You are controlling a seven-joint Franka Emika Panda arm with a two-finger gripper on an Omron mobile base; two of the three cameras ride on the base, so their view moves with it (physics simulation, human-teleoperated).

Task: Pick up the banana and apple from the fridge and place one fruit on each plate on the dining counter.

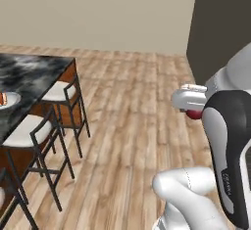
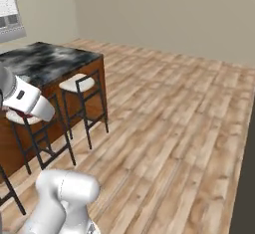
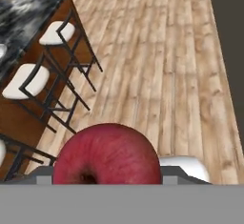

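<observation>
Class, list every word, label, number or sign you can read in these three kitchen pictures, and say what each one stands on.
Small pale lettering on the robot's dark arm cover: too small and blurred to read.
No readable text elsewhere: none on the black-and-grey marble dining counter, the white-seated stools or the dark red apple.

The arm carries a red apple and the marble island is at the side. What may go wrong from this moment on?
1. The round dark red apple sits between the fingers of the tool high over the wooden floor; a slip would probably drop it and it may roll away.
2. Black-framed stools with white seats line the black-and-grey marble island; the arm could hit them on approach.
</observation>
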